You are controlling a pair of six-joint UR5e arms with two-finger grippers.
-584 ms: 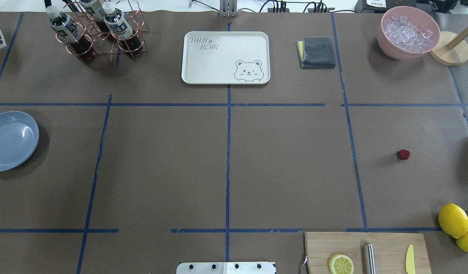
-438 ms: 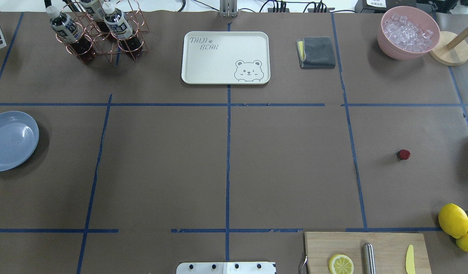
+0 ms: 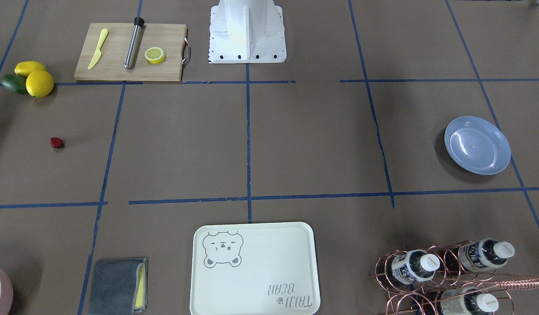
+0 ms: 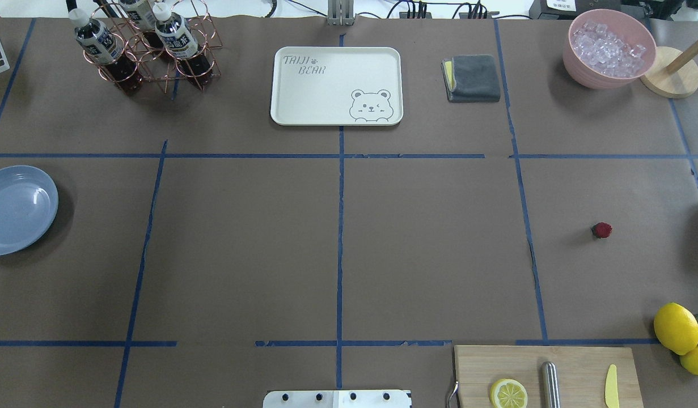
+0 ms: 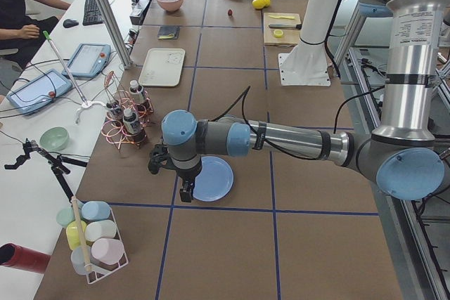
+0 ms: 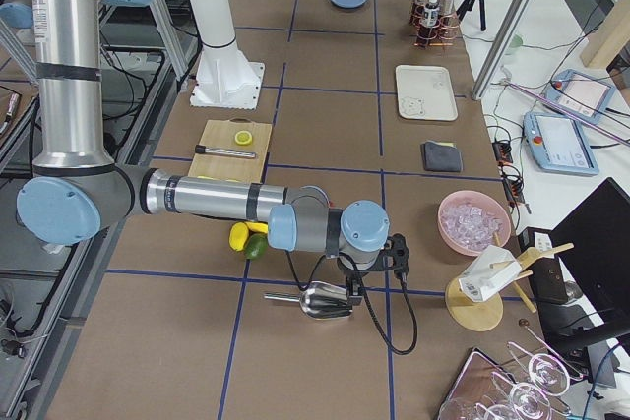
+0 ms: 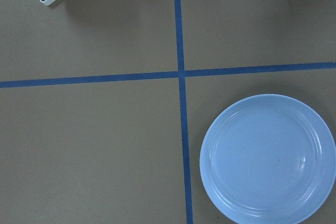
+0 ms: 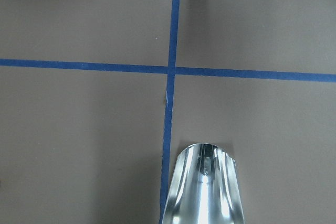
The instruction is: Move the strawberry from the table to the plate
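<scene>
The small dark-red strawberry (image 4: pixel 602 230) (image 3: pixel 56 142) (image 5: pixel 229 12) lies alone on the brown table (image 4: pixel 241 243), toward the robot's right. On the table's left side sits the light-blue plate (image 4: pixel 17 209) (image 3: pixel 477 145) (image 7: pixel 268 158) with nothing on it. Only the side views show the grippers. My left gripper (image 5: pixel 186 191) hangs by the plate's (image 5: pixel 213 178) edge. Not far from the strawberry, my right gripper (image 6: pixel 356 287) hovers over a metal scoop (image 6: pixel 325 300) (image 8: pixel 205 187). I cannot tell whether either gripper is open or shut.
A cream bear tray (image 4: pixel 336 85), a copper bottle rack (image 4: pixel 147 48), a grey cloth (image 4: pixel 472 78) and a pink bowl of ice (image 4: pixel 608 48) line the far side. A cutting board (image 4: pixel 547 377) with a lemon half and whole lemons (image 4: pixel 676 328) sit near the robot.
</scene>
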